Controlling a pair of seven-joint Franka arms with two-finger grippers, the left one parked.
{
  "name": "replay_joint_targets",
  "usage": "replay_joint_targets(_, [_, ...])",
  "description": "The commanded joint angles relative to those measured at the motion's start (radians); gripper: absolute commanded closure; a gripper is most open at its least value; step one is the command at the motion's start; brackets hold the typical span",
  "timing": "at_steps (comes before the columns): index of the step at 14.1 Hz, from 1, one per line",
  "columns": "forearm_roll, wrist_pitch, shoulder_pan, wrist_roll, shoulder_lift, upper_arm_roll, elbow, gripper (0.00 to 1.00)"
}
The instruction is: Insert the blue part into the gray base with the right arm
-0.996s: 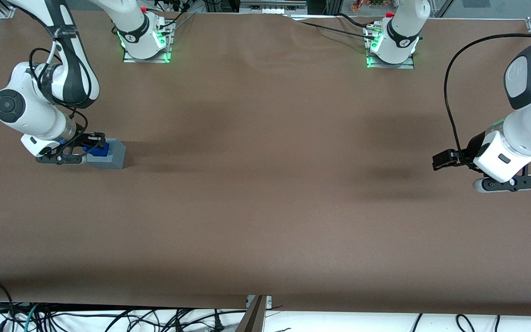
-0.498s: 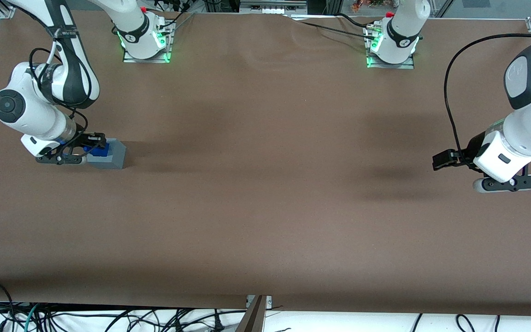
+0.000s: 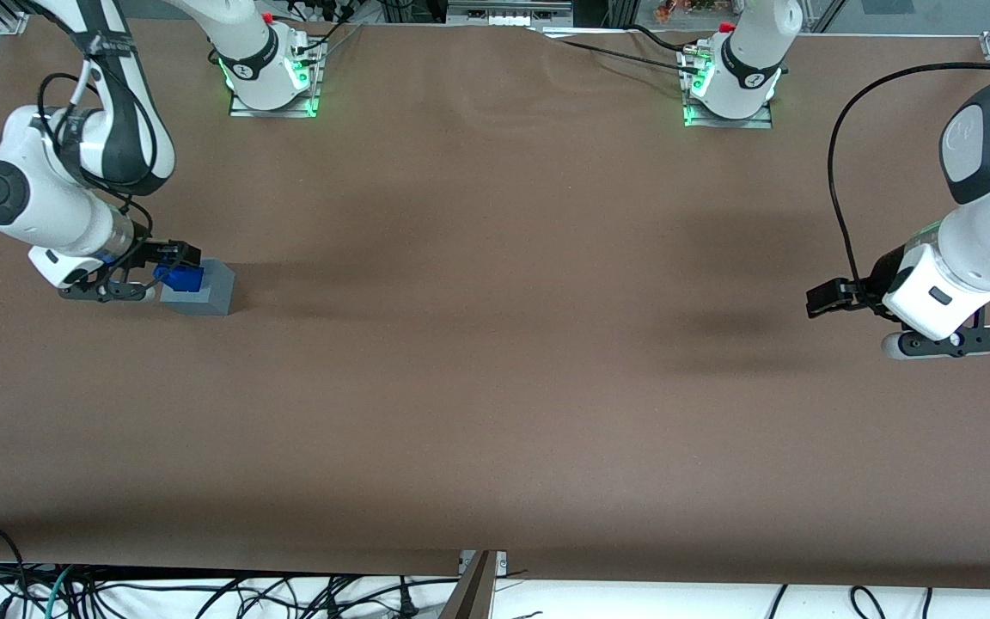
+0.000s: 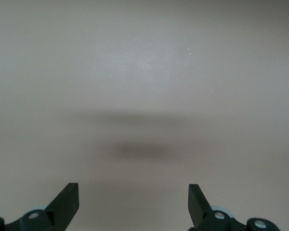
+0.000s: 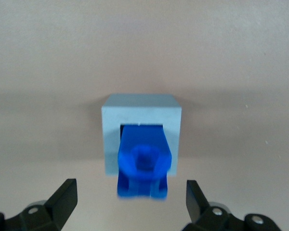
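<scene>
Blue part [image 5: 143,163] already sits in the gray base's [image 5: 141,109] recess at the working arm's end of the brown bench [image 3: 495,344], upright and seated, while the hand [image 5: 130,199] hovers just above it, fingers spread wide and empty

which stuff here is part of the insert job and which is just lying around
Part of the job:
- blue part, sitting in the gray base
- gray base
- right arm's tool, open, above both, holding nothing

Just there:
- brown table
- cables along the edge nearest the front camera
</scene>
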Motion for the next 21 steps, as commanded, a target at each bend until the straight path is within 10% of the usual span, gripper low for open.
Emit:
replay_joint_targets(1, [0.010, -0.222, 0.003, 0.003, -0.050, 0.003, 0.144, 0.00])
replay_joint_targets(12, [-0.001, -0.500, 0.011, -0.012, 0.008, 0.093, 0.573, 0.00])
replay_joint_targets(17, [-0.022, -0.494, -0.309, 0.005, -0.065, 0.410, 0.567, 0.00])
replay_joint_targets(21, [-0.025, -0.421, -0.437, 0.039, -0.185, 0.487, 0.390, 0.00])
